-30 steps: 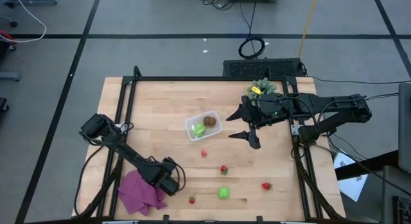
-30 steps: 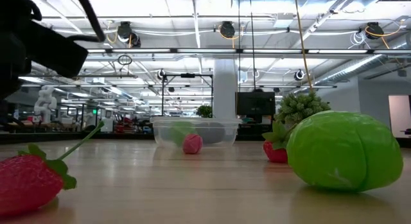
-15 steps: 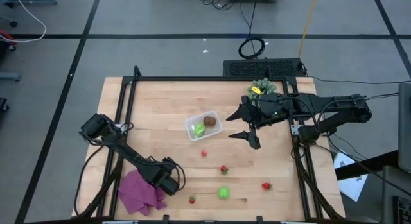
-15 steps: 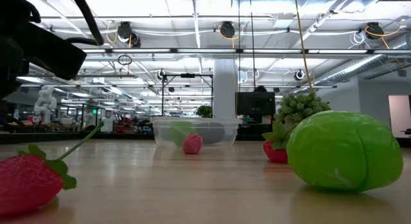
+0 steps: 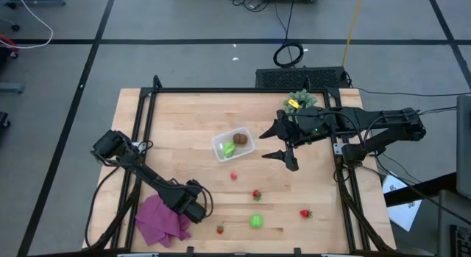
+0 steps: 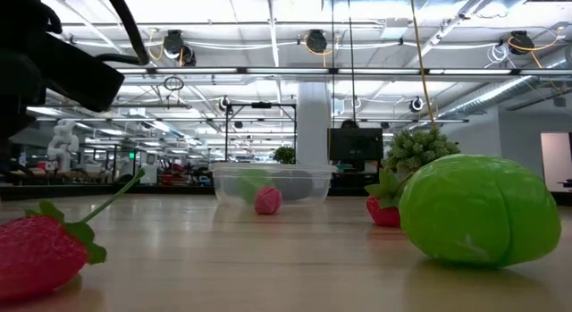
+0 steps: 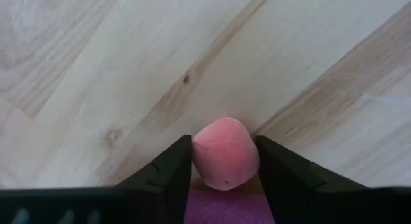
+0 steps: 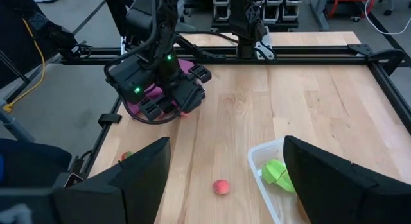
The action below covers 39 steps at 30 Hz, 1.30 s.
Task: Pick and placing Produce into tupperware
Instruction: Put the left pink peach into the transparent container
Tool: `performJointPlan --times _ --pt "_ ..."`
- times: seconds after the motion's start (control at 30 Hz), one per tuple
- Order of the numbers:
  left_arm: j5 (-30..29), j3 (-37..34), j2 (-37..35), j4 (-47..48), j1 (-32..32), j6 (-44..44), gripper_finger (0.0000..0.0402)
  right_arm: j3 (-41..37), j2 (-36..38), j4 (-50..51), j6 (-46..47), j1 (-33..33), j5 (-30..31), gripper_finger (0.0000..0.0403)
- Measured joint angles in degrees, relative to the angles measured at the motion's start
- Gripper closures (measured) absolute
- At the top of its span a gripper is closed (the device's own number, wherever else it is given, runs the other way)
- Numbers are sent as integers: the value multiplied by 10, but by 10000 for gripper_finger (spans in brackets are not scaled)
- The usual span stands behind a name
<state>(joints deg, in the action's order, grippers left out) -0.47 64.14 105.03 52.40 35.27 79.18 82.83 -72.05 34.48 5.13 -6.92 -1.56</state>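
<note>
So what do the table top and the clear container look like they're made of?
Table top: looks like pale wood, matte, with visible grain and plank seams. Clear container: seemingly thin glossy plastic, since the green piece and brown oval show through its walls.

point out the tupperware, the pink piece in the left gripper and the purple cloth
tupperware [image 5: 221,149]: high view, on its near-left rim.
pink piece [image 7: 225,153]: left wrist view, middle of its face.
purple cloth [image 5: 156,222]: high view, middle of the bunched fabric.

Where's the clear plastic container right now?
In the high view the container sits near the table's middle, just left of the right end effector, with a small pink piece lying below it.
</note>
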Motion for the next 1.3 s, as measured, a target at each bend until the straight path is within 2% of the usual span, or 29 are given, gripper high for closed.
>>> performJointPlan --times 0.17,0.43,0.6,0.8,1.0,1.3 --pt "0 0 0 0 -2 -1 256 0 0 0 0 0 0 110" --pt "5 5 -5 7 -2 -9 256 0 0 0 0 0 0 110" --pt "-5 11 -35 16 -4 -9 256 0 0 0 0 0 0 110" --pt "-44 12 -86 17 -16 -18 256 0 0 0 0 0 0 110" --pt "-75 12 -133 18 -75 -107 256 0 0 -2 -2 0 0 110" --pt "-94 15 -159 -3 -233 -324 256 0 0 -47 -36 0 0 110"
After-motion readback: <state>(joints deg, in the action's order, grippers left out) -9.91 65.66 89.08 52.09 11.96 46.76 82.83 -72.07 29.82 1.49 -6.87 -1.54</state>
